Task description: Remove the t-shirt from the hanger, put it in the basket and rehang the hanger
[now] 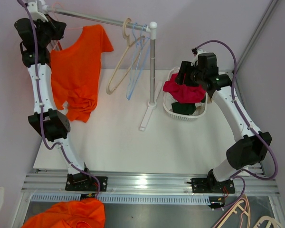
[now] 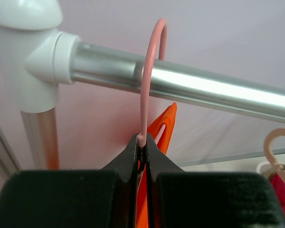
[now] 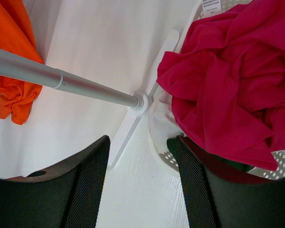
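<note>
An orange t-shirt [image 1: 78, 71] hangs on a pink hanger [image 2: 145, 90] hooked over the metal rail [image 1: 92, 19] at its left end. My left gripper [image 1: 57, 29] is shut on the neck of the pink hanger just below the rail; in the left wrist view [image 2: 142, 147] orange cloth [image 2: 161, 128] shows behind the jaws. My right gripper [image 1: 184, 76] is open and empty above the left rim of the white basket [image 1: 199, 114]. In the right wrist view [image 3: 142, 185] a crimson garment [image 3: 228, 90] fills the basket.
Two empty hangers, beige [image 1: 118, 71] and blue [image 1: 137, 61], hang near the rail's right end. The rack's post [image 1: 153, 66] and foot [image 1: 147, 116] stand mid-table. More orange cloth [image 1: 69, 214] and spare hangers [image 1: 242, 213] lie below the near edge.
</note>
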Motion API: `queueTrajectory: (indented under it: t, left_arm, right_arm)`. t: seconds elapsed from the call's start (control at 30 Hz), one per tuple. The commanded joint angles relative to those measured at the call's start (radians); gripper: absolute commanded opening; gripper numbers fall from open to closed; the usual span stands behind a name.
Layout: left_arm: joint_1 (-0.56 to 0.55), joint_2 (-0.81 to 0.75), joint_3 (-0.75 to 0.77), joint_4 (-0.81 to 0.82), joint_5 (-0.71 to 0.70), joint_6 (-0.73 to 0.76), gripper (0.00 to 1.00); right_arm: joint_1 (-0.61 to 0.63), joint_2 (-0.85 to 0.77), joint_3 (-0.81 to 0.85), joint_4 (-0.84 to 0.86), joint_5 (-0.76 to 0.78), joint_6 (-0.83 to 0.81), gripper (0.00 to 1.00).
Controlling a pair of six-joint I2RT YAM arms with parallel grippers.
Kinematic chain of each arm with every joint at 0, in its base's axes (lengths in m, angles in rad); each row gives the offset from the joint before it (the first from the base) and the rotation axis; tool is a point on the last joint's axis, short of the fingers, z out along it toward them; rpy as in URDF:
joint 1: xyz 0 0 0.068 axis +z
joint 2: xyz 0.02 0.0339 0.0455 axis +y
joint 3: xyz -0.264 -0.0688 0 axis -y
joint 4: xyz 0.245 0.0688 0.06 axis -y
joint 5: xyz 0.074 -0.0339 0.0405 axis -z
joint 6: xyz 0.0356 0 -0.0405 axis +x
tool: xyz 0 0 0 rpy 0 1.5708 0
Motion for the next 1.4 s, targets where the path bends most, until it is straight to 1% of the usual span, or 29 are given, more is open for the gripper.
queueTrajectory:
  t: [0.0,0.13,0.2,0.27,0.3,0.33,0.4,0.43,0.47,0.5,0.53,0.57,0.63,0.7,0.73,0.77,0.87,0.9,0.93,0.97,1.0,1.1,1.13,1.2,1.23,1.27,1.33,1.37]
  left_arm:
    - [-0.005,-0.07,0.064,0.119,0.109,-0.082,0.01]
    - [-0.037,-0.093,0.067,0.159,0.106,-0.085,0.01]
    - [-0.044,-0.104,0.069,0.173,0.097,-0.116,0.01]
    - [-0.056,-0.118,0.067,0.161,0.079,-0.128,0.01]
    - [-0.062,-0.125,0.066,0.125,0.062,-0.123,0.01]
    - [-0.082,-0.13,0.067,0.096,0.01,-0.111,0.01]
    - [-0.111,-0.157,0.064,0.03,-0.074,-0.036,0.01]
    - [-0.144,-0.168,0.058,-0.032,-0.166,-0.01,0.01]
    - [-0.16,-0.191,0.051,-0.057,-0.206,0.036,0.01]
    - [-0.177,-0.206,0.026,-0.08,-0.248,0.05,0.01]
    - [-0.204,-0.225,0.012,-0.111,-0.288,0.054,0.01]
    - [-0.215,-0.245,-0.033,-0.12,-0.358,0.039,0.01]
    - [-0.247,-0.312,-0.122,-0.143,-0.411,0.007,0.01]
    - [-0.277,-0.375,-0.199,-0.154,-0.519,0.002,0.01]
    - [-0.319,-0.394,-0.213,-0.16,-0.571,0.002,0.01]
    - [-0.332,-0.407,-0.222,-0.186,-0.642,0.001,0.01]
    - [-0.384,-0.46,-0.265,-0.235,-0.765,0.014,0.01]
    - [-0.398,-0.476,-0.294,-0.247,-0.853,0.019,0.01]
    - [-0.425,-0.51,-0.313,-0.252,-0.892,0.019,0.01]
    - [-0.438,-0.527,-0.371,-0.254,-0.926,0.024,0.01]
    - [-0.451,-0.547,-0.388,-0.254,-0.989,0.025,0.01]
    - [-0.52,-0.613,-0.466,-0.26,-1.105,0.031,0.01]
    - [-0.562,-0.628,-0.48,-0.267,-1.211,0.035,0.01]
    - [-0.6,-0.657,-0.499,-0.313,-1.314,0.013,0.01]
    - [-0.632,-0.668,-0.515,-0.329,-1.387,0.028,0.01]
    - [-0.646,-0.691,-0.526,-0.324,-1.421,0.042,0.01]
    - [-0.675,-0.708,-0.549,-0.347,-1.507,0.064,0.01]
    - [-0.685,-0.713,-0.549,-0.363,-1.541,0.067,0.01]
  right_arm:
    - [0.007,-0.055,-0.009,0.033,-0.004,-0.003,0.62]
    - [0.008,-0.07,-0.029,0.036,-0.007,-0.003,0.62]
    - [0.008,-0.077,-0.035,0.039,-0.01,-0.004,0.62]
    - [0.008,-0.083,-0.044,0.042,-0.015,-0.001,0.62]
    - [0.008,-0.086,-0.047,0.044,-0.018,-0.001,0.62]
    - [0.008,-0.087,-0.052,0.044,-0.021,0.001,0.62]
    - [0.01,-0.093,-0.058,0.048,-0.024,0.001,0.62]
    - [0.01,-0.095,-0.061,0.05,-0.03,0.004,0.62]
    - [0.01,-0.098,-0.067,0.054,-0.036,0.005,0.62]
    - [0.01,-0.098,-0.07,0.056,-0.041,0.005,0.62]
    - [0.011,-0.1,-0.07,0.056,-0.044,0.007,0.62]
    - [0.014,-0.098,-0.072,0.053,-0.051,0.008,0.62]
    - [0.019,-0.101,-0.072,0.048,-0.056,0.01,0.62]
    - [0.036,-0.107,-0.079,0.051,-0.061,0.011,0.62]
    - [0.042,-0.113,-0.082,0.054,-0.062,0.013,0.62]
    - [0.06,-0.118,-0.084,0.056,-0.061,0.013,0.62]
    - [0.091,-0.127,-0.084,0.056,-0.052,0.01,0.62]
    - [0.105,-0.13,-0.079,0.056,-0.052,0.008,0.62]
    - [0.109,-0.135,-0.078,0.053,-0.052,0.008,0.62]
    - [0.116,-0.149,-0.079,0.05,-0.052,0.011,0.62]
    - [0.122,-0.156,-0.082,0.053,-0.053,0.013,0.62]
    - [0.162,-0.192,-0.101,0.064,-0.073,0.002,0.62]
    - [0.192,-0.204,-0.122,0.085,-0.088,-0.002,0.62]
    - [0.224,-0.262,-0.165,0.138,-0.122,-0.016,0.61]
    - [0.261,-0.286,-0.191,0.198,-0.14,-0.022,0.61]
    - [0.281,-0.311,-0.241,0.23,-0.154,-0.024,0.61]
    - [0.321,-0.372,-0.291,0.324,-0.18,-0.033,0.63]
    - [0.368,-0.385,-0.326,0.349,-0.191,-0.035,0.64]
